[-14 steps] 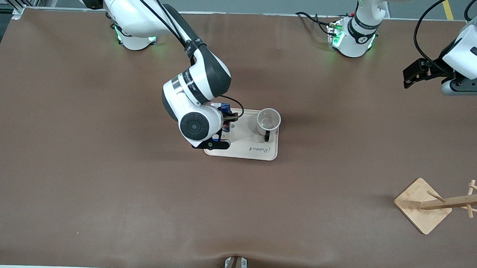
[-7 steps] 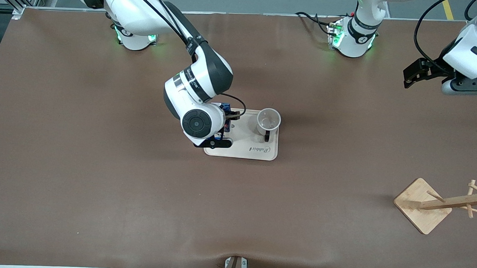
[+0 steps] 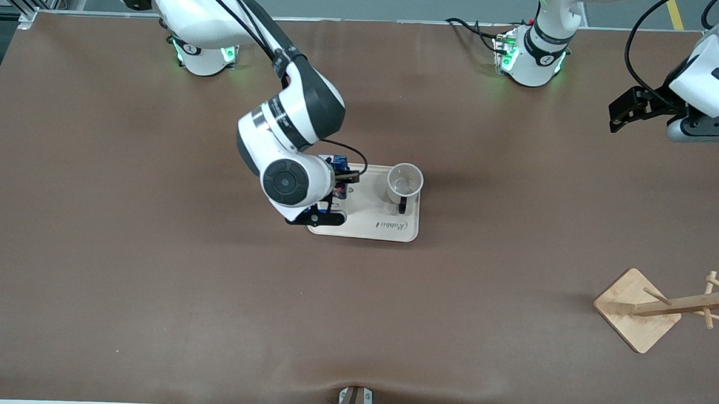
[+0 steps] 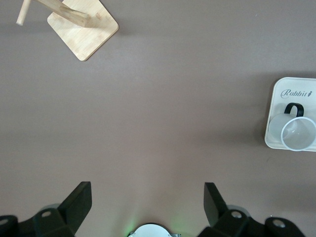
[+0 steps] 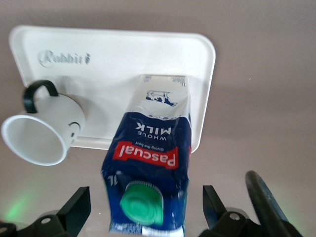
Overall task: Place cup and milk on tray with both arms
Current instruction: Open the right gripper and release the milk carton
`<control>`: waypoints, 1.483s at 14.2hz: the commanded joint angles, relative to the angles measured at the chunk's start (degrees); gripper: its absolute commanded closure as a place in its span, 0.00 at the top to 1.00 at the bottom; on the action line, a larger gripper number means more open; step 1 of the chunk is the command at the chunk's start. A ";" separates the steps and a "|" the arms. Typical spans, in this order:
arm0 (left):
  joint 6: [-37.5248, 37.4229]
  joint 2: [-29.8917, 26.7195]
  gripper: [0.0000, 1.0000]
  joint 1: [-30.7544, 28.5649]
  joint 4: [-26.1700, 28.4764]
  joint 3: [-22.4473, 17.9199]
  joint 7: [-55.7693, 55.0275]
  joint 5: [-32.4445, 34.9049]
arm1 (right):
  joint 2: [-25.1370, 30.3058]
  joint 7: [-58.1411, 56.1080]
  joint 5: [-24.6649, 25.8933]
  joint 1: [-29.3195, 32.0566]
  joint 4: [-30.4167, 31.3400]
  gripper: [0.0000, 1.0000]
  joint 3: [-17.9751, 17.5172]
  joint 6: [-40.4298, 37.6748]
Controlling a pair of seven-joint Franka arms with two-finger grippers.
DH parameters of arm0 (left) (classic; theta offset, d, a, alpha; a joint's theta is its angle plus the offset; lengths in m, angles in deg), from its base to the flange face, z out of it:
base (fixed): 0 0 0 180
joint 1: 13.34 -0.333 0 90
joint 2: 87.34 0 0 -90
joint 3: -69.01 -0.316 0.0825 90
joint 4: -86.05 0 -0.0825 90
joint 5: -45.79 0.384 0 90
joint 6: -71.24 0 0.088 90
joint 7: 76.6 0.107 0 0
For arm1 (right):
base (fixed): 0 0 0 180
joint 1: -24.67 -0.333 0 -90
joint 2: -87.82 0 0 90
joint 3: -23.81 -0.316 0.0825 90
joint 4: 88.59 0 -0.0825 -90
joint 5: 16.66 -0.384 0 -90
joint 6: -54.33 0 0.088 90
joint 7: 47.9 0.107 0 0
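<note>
The milk stands upright on the tray, at the end toward the right arm, mostly hidden under that arm's wrist. In the right wrist view the carton shows its green cap. My right gripper is open around it, with both fingers apart from the carton. The cup stands on the tray's other end, its handle toward the front camera; it also shows in the right wrist view. My left gripper waits open and empty, up over the left arm's end of the table.
A wooden rack stands upright on its square base near the left arm's end, nearer to the front camera than the tray. It also shows in the left wrist view, as do the tray and the cup.
My right arm's wrist has shifted a little toward its own end of the table. The milk, cup and tray have stayed in place. The left arm has not moved.
</note>
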State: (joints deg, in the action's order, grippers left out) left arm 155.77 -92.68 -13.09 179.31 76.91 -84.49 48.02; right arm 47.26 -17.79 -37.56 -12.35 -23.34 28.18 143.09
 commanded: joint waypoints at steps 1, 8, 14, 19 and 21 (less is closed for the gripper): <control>-0.60 -1.16 1.00 -0.16 0.08 0.09 -0.10 -1.26 | 3.90 -0.49 1.12 2.90 -2.41 1.00 0.03 -2.45; -0.60 -1.25 1.00 -0.25 -0.01 -0.26 0.07 -1.26 | 13.74 -2.42 1.55 19.24 -3.47 1.00 0.55 -9.57; -0.68 -1.78 1.00 -1.21 -0.01 -0.43 0.95 -1.34 | 24.46 -14.81 22.38 25.49 3.54 1.00 0.55 -10.81; -0.77 -1.87 1.00 -1.22 0.08 -0.35 0.95 -1.34 | 33.68 -21.76 22.30 32.18 13.89 1.00 0.46 -6.26; -0.77 -2.22 1.00 -1.22 0.25 -0.43 0.95 -1.34 | 40.79 -22.37 21.95 33.93 25.64 1.00 0.47 2.07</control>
State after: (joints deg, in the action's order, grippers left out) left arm 155.77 -93.33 -13.82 179.11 76.52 -84.47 48.01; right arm 78.66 -39.45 -16.28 20.07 -12.09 29.77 137.61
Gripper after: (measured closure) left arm 0.000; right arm 0.000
